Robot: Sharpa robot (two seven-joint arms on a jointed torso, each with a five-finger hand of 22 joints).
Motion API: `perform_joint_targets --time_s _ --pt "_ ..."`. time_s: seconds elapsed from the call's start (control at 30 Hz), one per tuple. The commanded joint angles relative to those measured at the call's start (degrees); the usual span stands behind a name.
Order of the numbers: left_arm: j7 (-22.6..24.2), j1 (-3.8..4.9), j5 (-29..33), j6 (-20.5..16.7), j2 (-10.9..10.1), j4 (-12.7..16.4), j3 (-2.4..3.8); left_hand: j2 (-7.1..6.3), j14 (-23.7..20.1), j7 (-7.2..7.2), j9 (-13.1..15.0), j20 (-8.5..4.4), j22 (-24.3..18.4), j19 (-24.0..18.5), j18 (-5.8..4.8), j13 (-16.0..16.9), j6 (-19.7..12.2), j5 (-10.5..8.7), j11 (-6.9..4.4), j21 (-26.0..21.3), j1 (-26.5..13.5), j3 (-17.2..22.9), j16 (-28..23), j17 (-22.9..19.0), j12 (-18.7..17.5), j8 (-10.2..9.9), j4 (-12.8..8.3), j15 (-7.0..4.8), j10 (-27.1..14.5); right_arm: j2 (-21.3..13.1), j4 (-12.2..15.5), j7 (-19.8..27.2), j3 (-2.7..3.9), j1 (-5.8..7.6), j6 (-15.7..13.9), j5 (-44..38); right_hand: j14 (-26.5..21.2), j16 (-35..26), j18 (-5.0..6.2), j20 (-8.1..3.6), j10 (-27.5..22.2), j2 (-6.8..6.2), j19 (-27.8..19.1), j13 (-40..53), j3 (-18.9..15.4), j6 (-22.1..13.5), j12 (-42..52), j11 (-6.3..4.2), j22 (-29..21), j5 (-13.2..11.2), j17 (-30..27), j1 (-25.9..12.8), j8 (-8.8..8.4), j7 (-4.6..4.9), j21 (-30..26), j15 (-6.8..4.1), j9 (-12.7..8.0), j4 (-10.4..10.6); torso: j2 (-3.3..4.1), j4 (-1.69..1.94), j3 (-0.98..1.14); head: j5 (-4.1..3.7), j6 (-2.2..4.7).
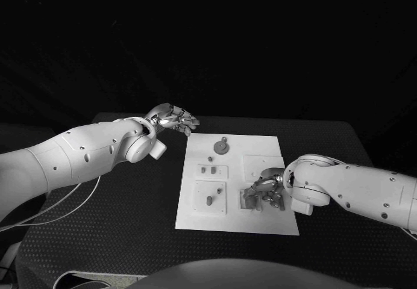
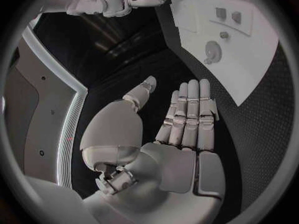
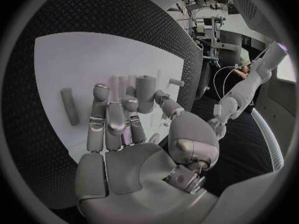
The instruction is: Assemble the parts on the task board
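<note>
Parts (image 1: 257, 198) lie in the task board (image 1: 234, 221) corner nearest the robot's right side, directly beneath the right hand (image 1: 265, 191). Whether its down-reaching fingers (image 3: 106, 117) grip one cannot be told. Left hand (image 1: 172, 118) hovers released beyond the board's far left corner, farther away.

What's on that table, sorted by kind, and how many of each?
Robot hands: 2, the left hand and the right hand
White task board: 1
Grey parts in plain sight: 6; more may hide under the right hand
Total: 9
</note>
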Motion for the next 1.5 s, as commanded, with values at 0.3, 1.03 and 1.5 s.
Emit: perform_joint_targets --time_s 0.3,1.03,1.5 --pt "0.4 0.07 0.4 0.7 0.0 0.1 0.05 0.03 0.2 -0.19 0.1 0.27 0.1 0.0 1.02 0.1 -0.2 0.07 0.05 -0.4 -0.2 0.1 -0.4 0.1 -0.4 0.4 0.3 0.13 -0.2 0.2 -0.1 -0.1 -0.19 -0.28 0.3 -0.7 -1.1 -0.5 0.39 0.01 -1.1 -3.19 -0.7 0.1 0.5 -0.6 -0.3 0.24 1.2 0.1 -0.9 -3.1 -1.11 0.64 -0.1 0.15 -0.1 1.9 -0.01 -0.03 0.0 0.09 -0.08" --pt "0.4 0.07 0.4 0.8 0.0 0.1 0.05 0.02 0.2 -0.2 0.1 0.26 0.1 0.0 1.02 0.2 -0.2 0.07 0.04 -0.4 -0.2 0.1 -0.5 0.3 -0.4 0.4 0.3 0.14 -0.2 0.1 0.0 0.6 -0.18 -0.35 -0.8 -1.1 -2.3 -0.8 0.39 0.06 -2.2 -6.77 -0.9 0.2 2.5 -2.2 -0.4 0.79 1.2 0.1 -2.0 -3.8 -2.3 1.23 -0.3 0.63 -0.2 3.8 -0.02 -0.05 0.01 0.04 -0.15" --pt "0.5 0.07 0.4 0.8 0.1 -0.1 0.04 0.06 0.2 -0.22 0.1 0.26 0.1 0.0 1.03 0.3 -0.2 0.07 0.04 -0.4 -0.2 0.1 -0.6 0.3 -0.4 0.4 0.3 0.13 -0.2 -4.6 4.6 5.2 -0.16 1.56 -4.5 -2.7 -1.3 -0.3 0.39 -0.02 -1.7 -4.58 -0.5 0.2 2.2 -1.3 0.1 0.5 1.2 0.0 -1.3 -1.2 -1.76 0.92 0.2 0.4 0.6 0.7 -0.08 -0.13 0.02 -0.18 0.56"
